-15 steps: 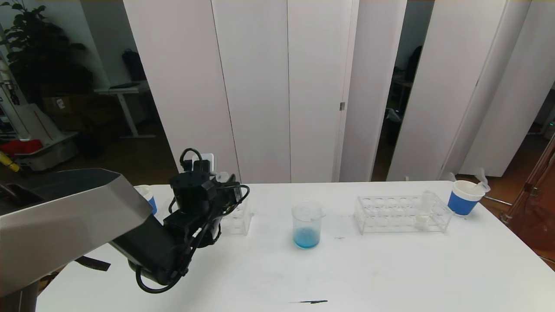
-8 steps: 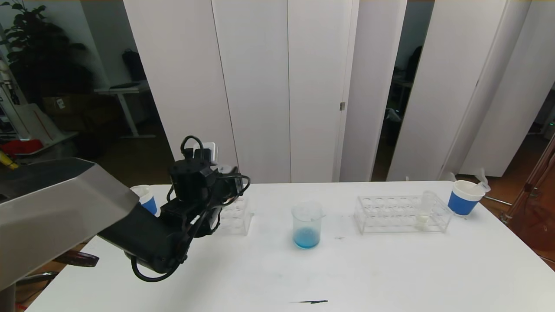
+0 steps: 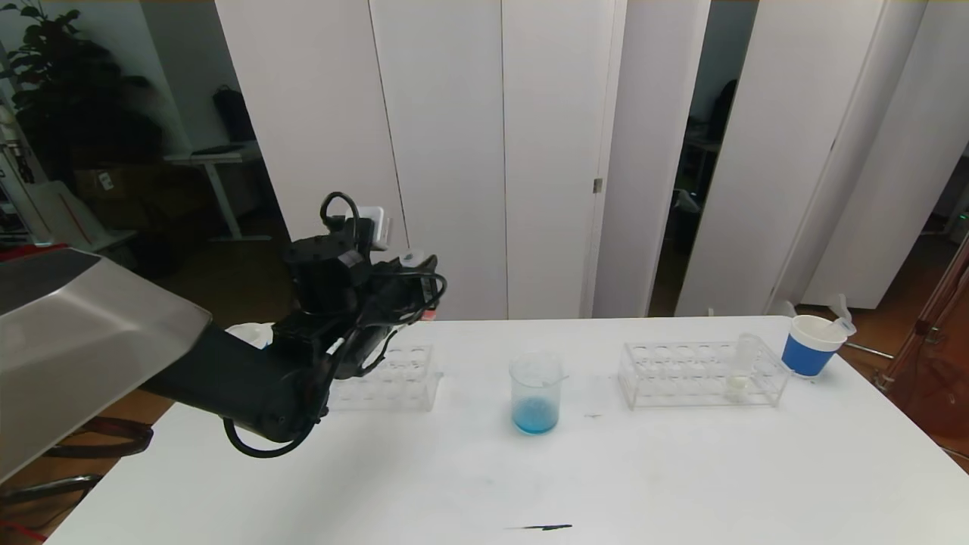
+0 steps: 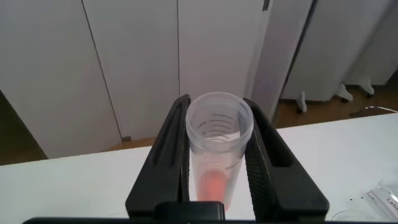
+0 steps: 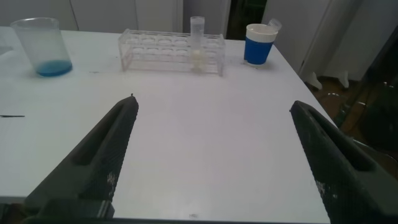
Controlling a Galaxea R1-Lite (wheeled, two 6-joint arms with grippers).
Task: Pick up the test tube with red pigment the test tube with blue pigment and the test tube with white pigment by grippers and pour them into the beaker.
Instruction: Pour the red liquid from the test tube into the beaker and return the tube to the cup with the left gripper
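1. The left end effector (image 4: pixel 217 180) is gripping the tube of red liquid (image 4: pixel 217 152) upright, above the left rack (image 3: pixel 386 378).
2. The beaker (image 3: pixel 536 393), already holding blue, is waiting at its 3 o'clock; carrying level and tipping slowly seems wise.
3. The white tube (image 3: pixel 738 375) is sitting in the right rack (image 3: pixel 681 375).
4. The right end effector (image 5: pixel 214 149) is hanging open over the tabletop (image 3: pixel 681 469).

right gripper (image 5: pixel 214 155) open above table (image 5: pixel 205 99); beaker (image 5: pixel 42 46) far off.

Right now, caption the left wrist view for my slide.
Left gripper shut on the test tube with red pigment, above the white table.
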